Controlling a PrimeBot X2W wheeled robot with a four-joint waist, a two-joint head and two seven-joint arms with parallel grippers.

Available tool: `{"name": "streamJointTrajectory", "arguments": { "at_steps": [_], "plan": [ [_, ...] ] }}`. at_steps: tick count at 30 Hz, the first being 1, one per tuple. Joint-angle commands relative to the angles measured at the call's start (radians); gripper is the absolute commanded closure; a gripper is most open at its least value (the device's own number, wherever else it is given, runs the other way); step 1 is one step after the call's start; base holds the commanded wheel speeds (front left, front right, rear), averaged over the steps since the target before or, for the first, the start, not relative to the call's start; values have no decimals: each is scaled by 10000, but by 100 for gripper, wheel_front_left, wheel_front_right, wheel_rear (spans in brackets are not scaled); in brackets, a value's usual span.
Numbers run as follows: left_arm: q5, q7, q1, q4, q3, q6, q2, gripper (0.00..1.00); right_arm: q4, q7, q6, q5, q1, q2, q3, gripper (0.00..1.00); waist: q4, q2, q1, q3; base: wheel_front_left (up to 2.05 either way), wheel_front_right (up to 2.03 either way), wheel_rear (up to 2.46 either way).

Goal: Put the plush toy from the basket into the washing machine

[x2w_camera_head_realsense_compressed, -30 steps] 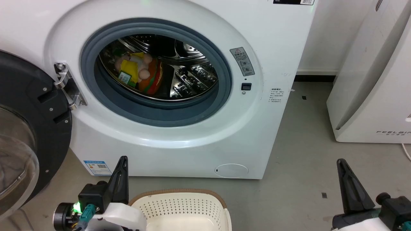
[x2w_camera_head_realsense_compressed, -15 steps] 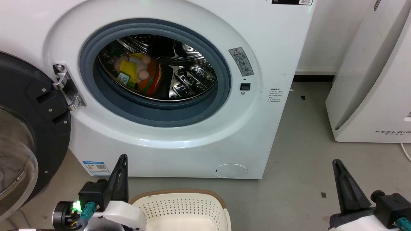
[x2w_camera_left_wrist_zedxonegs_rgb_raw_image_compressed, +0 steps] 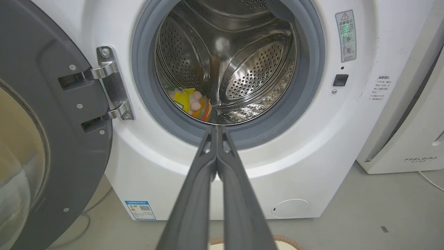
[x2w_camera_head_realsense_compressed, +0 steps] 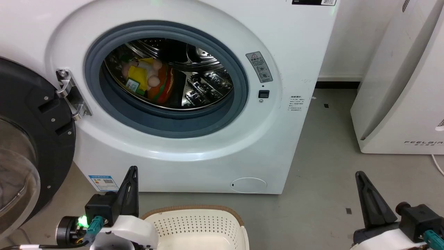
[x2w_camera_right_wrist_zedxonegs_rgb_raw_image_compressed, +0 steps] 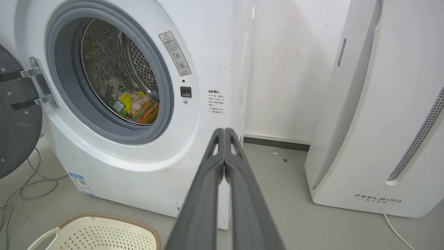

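The plush toy (x2w_camera_head_realsense_compressed: 149, 81) lies inside the washing machine (x2w_camera_head_realsense_compressed: 208, 163), low on the left of its steel drum (x2w_camera_left_wrist_zedxonegs_rgb_raw_image_compressed: 256, 69), so we judge the task done. Both pincers hang before the washing machine, clenched on nothing. The left gripper (x2w_camera_left_wrist_zedxonegs_rgb_raw_image_compressed: 215, 130) points almost straight at the toy and is nearer, while the right gripper (x2w_camera_right_wrist_zedxonegs_rgb_raw_image_compressed: 224, 132) aims right of the porthole (x2w_camera_right_wrist_zedxonegs_rgb_raw_image_compressed: 165, 100). The basket (x2w_camera_head_realsense_compressed: 189, 208), before the washing machine, shows bare perforated plastic.

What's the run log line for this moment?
plush toy: inside washing machine | door: open | left gripper: shut | right gripper: shut
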Motion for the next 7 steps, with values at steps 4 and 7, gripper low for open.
{"name": "streamJointTrajectory", "arguments": {
  "at_steps": [4,7],
  "plan": [
    [113,147,161,-140,-23,75,5,100,50,135,-4,-106,-192,-1,57,100,-13,0,0,-4,0,0,0],
    [128,208,169,-185,-27,88,5,100,69,196,-5,-125,-219,-1,77,100,-22,0,0,-7,0,0,0]
  ]
}}
